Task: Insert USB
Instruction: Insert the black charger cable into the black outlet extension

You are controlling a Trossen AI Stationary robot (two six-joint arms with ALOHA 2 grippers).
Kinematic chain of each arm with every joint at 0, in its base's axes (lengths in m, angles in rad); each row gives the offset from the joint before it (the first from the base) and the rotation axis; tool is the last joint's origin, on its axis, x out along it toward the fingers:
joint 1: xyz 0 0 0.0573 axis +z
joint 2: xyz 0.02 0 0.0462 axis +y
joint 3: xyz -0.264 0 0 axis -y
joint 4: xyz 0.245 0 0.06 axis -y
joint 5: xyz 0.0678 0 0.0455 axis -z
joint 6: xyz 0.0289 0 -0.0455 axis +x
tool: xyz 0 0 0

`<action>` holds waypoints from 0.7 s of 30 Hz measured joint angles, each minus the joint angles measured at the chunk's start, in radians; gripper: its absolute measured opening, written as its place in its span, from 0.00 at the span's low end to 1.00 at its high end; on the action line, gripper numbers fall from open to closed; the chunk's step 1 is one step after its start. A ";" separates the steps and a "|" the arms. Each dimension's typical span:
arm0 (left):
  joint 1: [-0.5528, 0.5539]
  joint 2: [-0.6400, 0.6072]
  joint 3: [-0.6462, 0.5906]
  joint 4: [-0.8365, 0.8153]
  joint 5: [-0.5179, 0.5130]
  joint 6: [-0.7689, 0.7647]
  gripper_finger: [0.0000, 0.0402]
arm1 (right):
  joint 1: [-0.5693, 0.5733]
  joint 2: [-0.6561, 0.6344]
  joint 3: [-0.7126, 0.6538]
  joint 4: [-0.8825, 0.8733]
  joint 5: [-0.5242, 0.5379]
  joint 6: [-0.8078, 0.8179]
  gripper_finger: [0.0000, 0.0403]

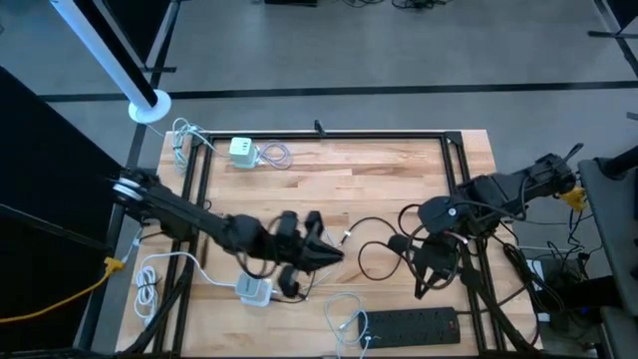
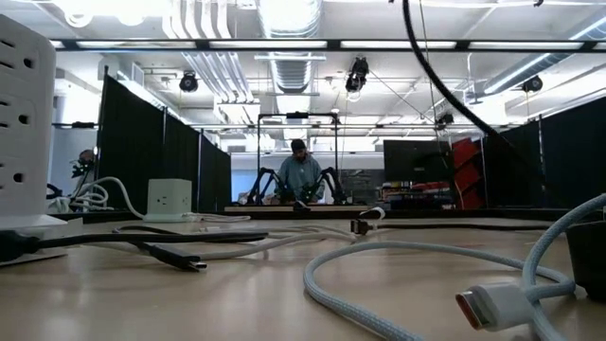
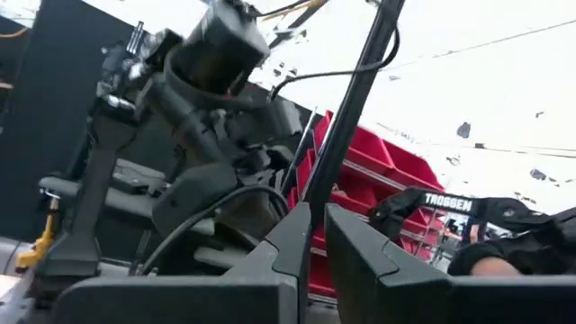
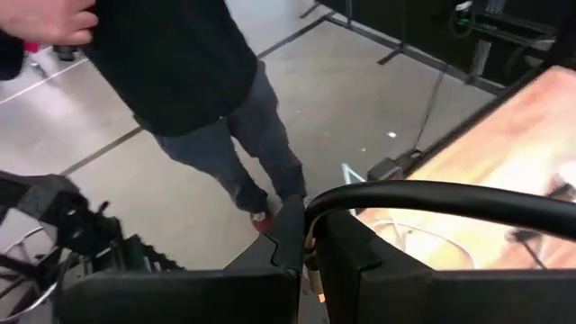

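Observation:
A black USB cable point(image 1: 384, 231) loops over the wooden table point(image 1: 329, 189) between my two arms. Part of it hangs in the air in the low view point(image 2: 445, 80). My left gripper point(image 1: 332, 251) is at the table's middle, pointing right, and is shut but empty. My right gripper point(image 1: 424, 281) is right of centre, shut on the black cable point(image 4: 432, 193). A white charger point(image 1: 254, 290) lies on the table just near of my left gripper. A black power strip point(image 1: 411, 324) lies at the near edge. My left gripper holds nothing between its two fingers; the black bar rising behind the fingertips is a frame post. My right gripper pinches the black cable near one end point(image 4: 310, 216), a bit of metal point(image 4: 311, 256) showing between the fingers. From there the cable bends off sideways over the table.
A second white charger point(image 1: 242, 150) sits at the far left, with a white cord. A white braided cable point(image 2: 488, 305) and a loose black plug point(image 2: 185, 260) lie near the front. A person point(image 4: 198, 81) stands on the floor beyond the table.

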 joint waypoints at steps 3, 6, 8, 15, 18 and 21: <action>0.014 0.097 0.085 -0.006 -0.005 0.015 0.08 | 0.000 0.000 0.000 0.004 -0.001 0.013 0.01; 0.033 0.168 0.165 -0.057 -0.010 0.079 0.13 | -0.001 0.000 0.000 0.004 -0.018 0.041 0.01; 0.046 0.197 0.214 -0.128 -0.032 0.121 0.19 | 0.000 0.000 0.000 0.004 -0.057 0.060 0.01; 0.072 0.208 0.328 -0.344 -0.142 0.274 0.43 | -0.001 -0.004 0.000 -0.004 -0.082 0.127 0.01; 0.072 0.208 0.362 -0.431 -0.140 0.344 0.51 | -0.001 -0.012 0.000 -0.004 -0.083 0.120 0.01; 0.075 0.208 0.376 -0.529 -0.138 0.345 0.54 | -0.003 -0.014 0.000 0.006 -0.082 0.111 0.01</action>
